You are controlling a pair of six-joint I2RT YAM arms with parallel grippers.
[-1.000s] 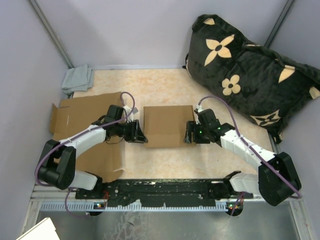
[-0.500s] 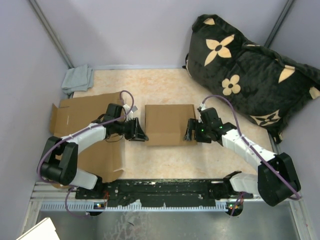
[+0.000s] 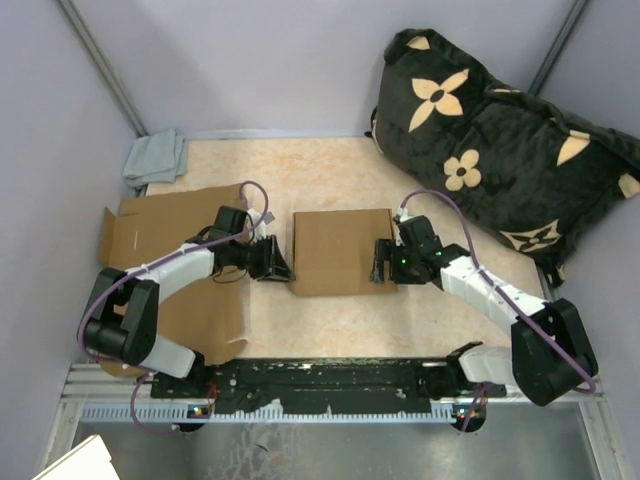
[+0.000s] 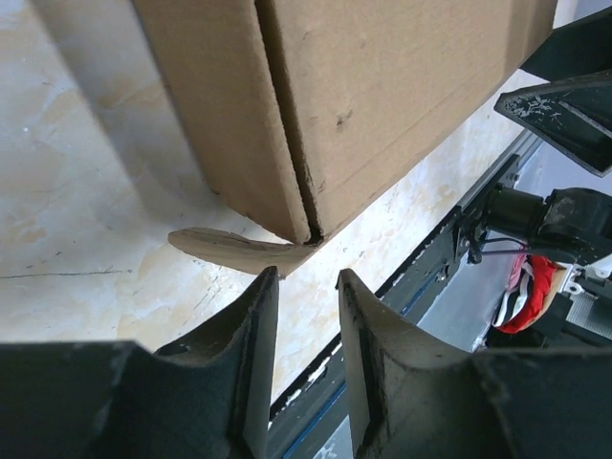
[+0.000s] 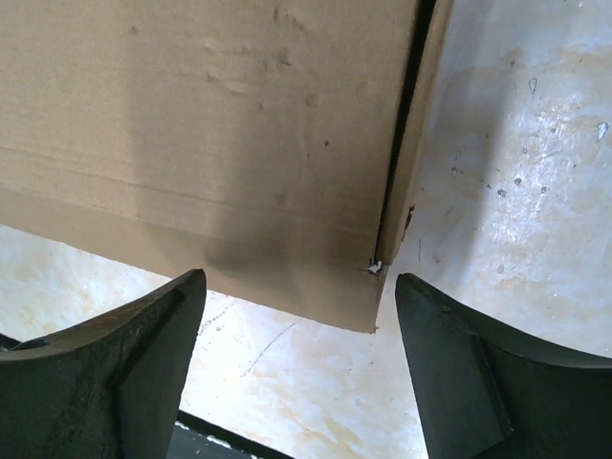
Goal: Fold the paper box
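The brown paper box (image 3: 340,250) stands closed in the middle of the table, between my two grippers. My left gripper (image 3: 278,266) is at the box's left near corner, its jaws a narrow gap apart and empty. In the left wrist view the box's corner (image 4: 316,143) hangs just past the fingertips (image 4: 260,287), and a small flap (image 4: 234,251) pokes out from it. My right gripper (image 3: 380,263) is at the box's right side, open wide. In the right wrist view the box's corner (image 5: 287,191) sits just beyond the gripper (image 5: 298,287), untouched.
Flat cardboard sheets (image 3: 165,230) lie under the left arm. A grey cloth (image 3: 156,158) sits in the back left corner. A big black cushion with tan flowers (image 3: 500,150) fills the back right. A black rail (image 3: 330,378) runs along the near edge.
The right jaws have opened wider. The left jaws have narrowed slightly. The box has shifted a little to the right.
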